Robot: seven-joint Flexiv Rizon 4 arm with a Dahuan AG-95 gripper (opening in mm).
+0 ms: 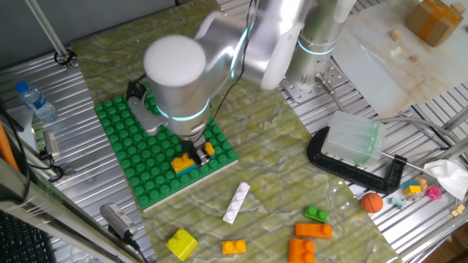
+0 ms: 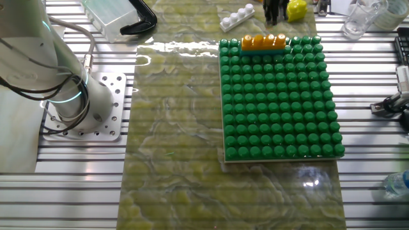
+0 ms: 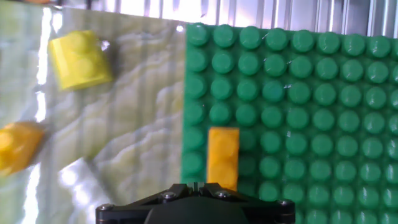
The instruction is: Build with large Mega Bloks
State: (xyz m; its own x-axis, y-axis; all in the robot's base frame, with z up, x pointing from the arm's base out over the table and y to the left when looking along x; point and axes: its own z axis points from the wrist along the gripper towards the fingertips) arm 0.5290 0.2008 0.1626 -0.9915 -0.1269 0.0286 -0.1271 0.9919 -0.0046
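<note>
A long orange brick (image 3: 222, 157) sits on a teal brick on the green studded baseplate (image 3: 298, 93), close to its edge. It also shows in one fixed view (image 1: 181, 164) and in the other fixed view (image 2: 263, 42). My gripper (image 3: 196, 185) is shut with nothing between the fingers. It hangs right over the brick's near part (image 1: 196, 153); they do not touch. Loose on the cloth lie a white brick (image 1: 236, 202), a yellow brick (image 1: 181, 243), a small orange-yellow brick (image 1: 234, 248), a green brick (image 1: 316, 214) and two orange bricks (image 1: 313, 231).
The robot's arm (image 1: 179, 73) hides much of the baseplate (image 1: 131, 157). A clear plastic box (image 1: 353, 140) sits in a black clamp at the right, with a small orange ball (image 1: 372, 202) near it. A water bottle (image 1: 33, 98) lies at the left.
</note>
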